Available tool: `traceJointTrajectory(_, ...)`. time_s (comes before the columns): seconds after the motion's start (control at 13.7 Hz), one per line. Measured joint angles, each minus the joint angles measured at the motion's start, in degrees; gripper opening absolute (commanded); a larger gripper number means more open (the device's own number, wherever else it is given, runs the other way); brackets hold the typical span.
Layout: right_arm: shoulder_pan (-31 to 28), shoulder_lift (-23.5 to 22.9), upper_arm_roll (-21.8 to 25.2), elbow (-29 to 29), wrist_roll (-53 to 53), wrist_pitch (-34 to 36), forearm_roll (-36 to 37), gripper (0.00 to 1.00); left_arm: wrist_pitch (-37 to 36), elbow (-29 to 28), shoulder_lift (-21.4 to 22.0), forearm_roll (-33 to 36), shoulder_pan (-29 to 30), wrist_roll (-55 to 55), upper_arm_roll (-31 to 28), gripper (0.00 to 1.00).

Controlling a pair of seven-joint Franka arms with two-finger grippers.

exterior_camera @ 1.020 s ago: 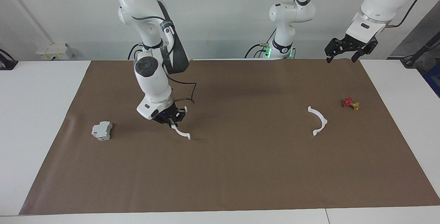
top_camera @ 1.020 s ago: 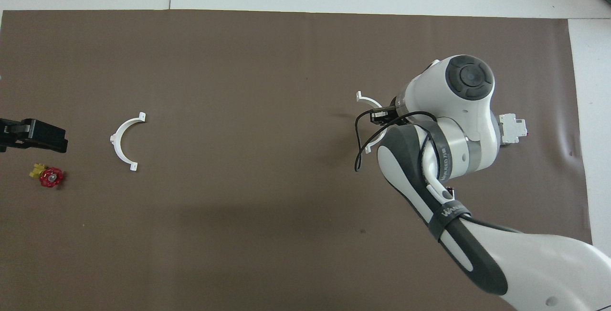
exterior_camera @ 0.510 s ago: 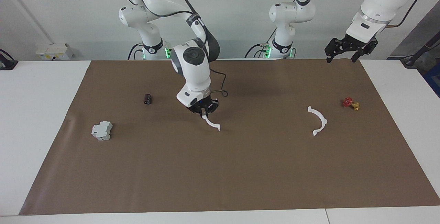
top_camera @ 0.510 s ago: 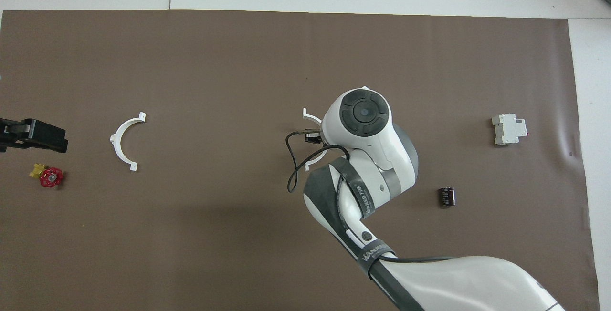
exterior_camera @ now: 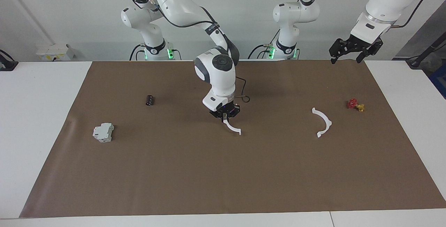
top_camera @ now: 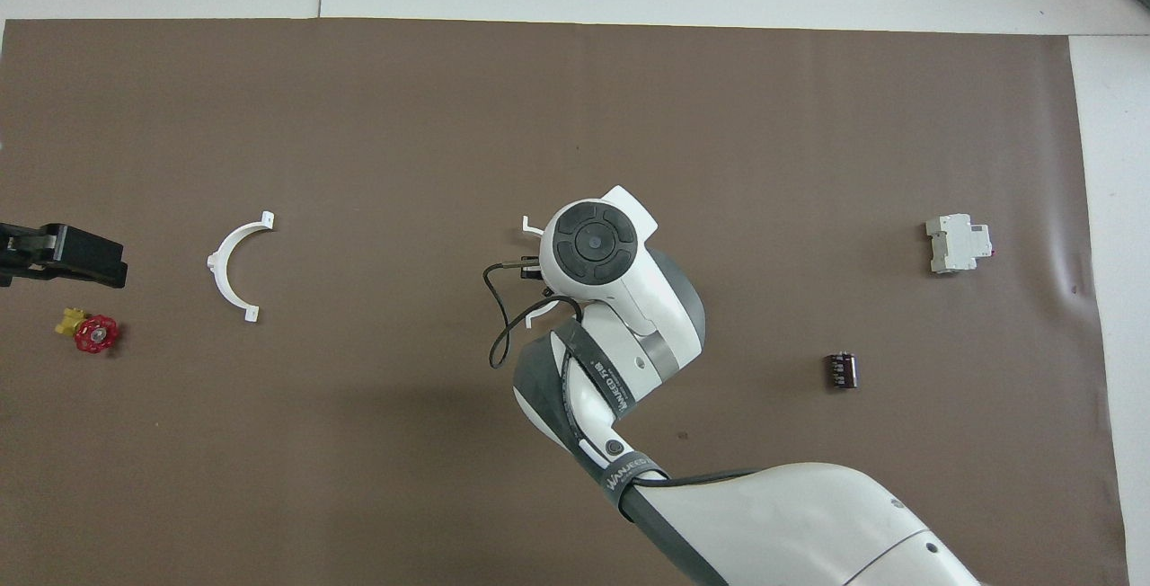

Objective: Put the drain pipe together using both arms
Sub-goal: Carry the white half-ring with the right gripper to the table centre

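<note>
Hanging from our right hand (exterior_camera: 225, 114), one white half-ring (exterior_camera: 232, 126) is sitting pinched between closed fingers over the middle of the brown mat (exterior_camera: 223, 178). We are noting the second half-ring (exterior_camera: 322, 122) lying flat on the mat toward the left arm's end, near the red-and-yellow valve (exterior_camera: 355, 105). Our left hand (exterior_camera: 351, 51) is waiting with fingers spread, holding nothing, over the mat's left edge.

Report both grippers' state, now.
Left gripper: open, holding nothing.
Right gripper: shut on a thin white plastic half-ring.
</note>
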State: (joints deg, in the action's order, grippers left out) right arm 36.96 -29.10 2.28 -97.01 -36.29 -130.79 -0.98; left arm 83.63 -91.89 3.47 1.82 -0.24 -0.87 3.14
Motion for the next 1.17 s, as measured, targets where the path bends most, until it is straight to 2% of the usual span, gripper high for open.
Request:
traceJointTrajectory(0.95,0.00,-0.64,0.25,-0.65,0.00,0.05,2.47,0.00,0.00,0.00,0.00,0.00,0.00,0.00,0.00,1.00)
traceJointTrajectory(1.02,0.00,-0.64,0.26,-0.72,-0.01,0.05,2.48,0.43,0.00,0.00,0.00,0.00,0.00,0.00,0.00,1.00)
traceJointTrajectory(1.09,0.00,-0.64,0.26,-0.84,-0.01,0.05,2.49,0.99,0.00,0.00,0.00,0.00,0.00,0.00,0.00,1.00)
traceJointTrajectory(1.17,0.00,-0.64,0.26,-0.95,-0.01,0.05,2.49,1.00,0.00,0.00,0.00,0.00,0.00,0.00,0.00,1.00)
